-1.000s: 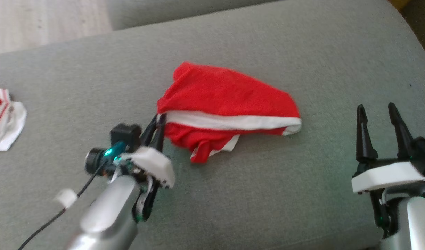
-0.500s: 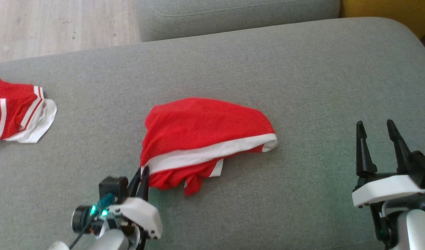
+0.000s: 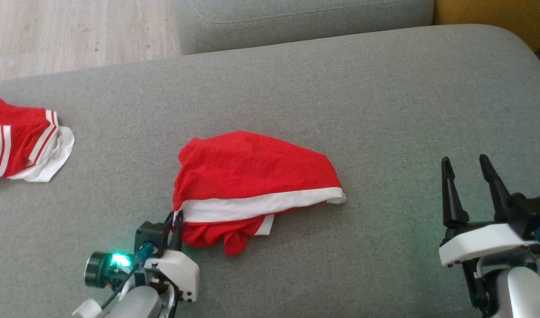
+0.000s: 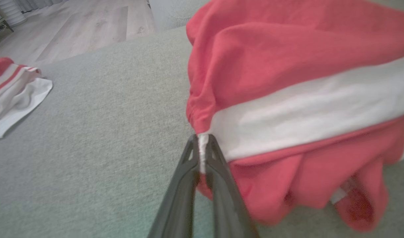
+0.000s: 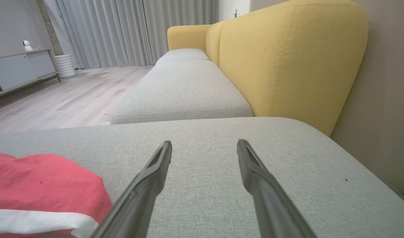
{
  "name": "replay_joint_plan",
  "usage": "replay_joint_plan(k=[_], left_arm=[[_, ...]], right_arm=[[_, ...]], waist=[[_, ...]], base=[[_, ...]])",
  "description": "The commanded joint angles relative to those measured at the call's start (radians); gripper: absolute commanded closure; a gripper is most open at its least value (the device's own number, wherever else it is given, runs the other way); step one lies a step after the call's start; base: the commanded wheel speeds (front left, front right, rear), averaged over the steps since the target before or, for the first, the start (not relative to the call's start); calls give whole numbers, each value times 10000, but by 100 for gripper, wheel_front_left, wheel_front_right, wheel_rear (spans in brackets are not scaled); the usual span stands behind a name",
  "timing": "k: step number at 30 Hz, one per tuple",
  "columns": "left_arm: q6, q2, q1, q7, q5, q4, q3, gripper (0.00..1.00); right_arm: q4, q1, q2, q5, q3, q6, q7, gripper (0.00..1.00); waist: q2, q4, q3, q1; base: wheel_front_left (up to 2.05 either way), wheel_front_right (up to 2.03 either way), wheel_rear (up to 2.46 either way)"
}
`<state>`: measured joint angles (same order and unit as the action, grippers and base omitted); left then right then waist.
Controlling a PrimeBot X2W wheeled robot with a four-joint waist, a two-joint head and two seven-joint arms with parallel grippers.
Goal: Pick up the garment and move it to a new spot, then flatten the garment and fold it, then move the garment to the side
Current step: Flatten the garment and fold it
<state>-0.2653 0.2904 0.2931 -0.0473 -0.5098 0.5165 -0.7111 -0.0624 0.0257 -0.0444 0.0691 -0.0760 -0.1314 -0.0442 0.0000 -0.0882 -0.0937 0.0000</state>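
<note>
Garment (image 3: 252, 170) hem pinched in closed left gripper (image 4: 202, 136)
Left arm low over sofa (image 3: 384, 88); right gripper (image 3: 464, 159) spread wide, empty

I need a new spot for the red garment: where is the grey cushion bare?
Bare cushion lies between the red garment and the right gripper, and beyond it. The left edge is taken by another red-and-white garment.

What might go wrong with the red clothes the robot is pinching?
The left jaws pinch just a tip of the red garment's white band, so it might slip free. One-sided pulling could leave it bunched, since the right jaws stand open, off to the side.
</note>
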Motion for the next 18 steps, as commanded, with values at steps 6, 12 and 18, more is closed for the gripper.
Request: replay_joint_plan(k=[6, 12, 18], left_arm=[[-67, 11, 257, -730, -295, -289, 621, 0], [-119, 13, -217, -1285, -532, -783, 827, 0], [-322, 110, -1111, -1679, -804, -1644, 1088, 0]], right_arm=[[241, -12, -58, -39, 160, 7, -27, 0], [251, -191, -58, -51, 173, 7, 15, 0], [206, -493, -58, -37, 231, 7, 0, 0]], waist=[[0, 48, 184, 0], [0, 261, 530, 0], [0, 563, 983, 0]], base=[[0, 0, 0], [0, 0, 0], [0, 0, 0]])
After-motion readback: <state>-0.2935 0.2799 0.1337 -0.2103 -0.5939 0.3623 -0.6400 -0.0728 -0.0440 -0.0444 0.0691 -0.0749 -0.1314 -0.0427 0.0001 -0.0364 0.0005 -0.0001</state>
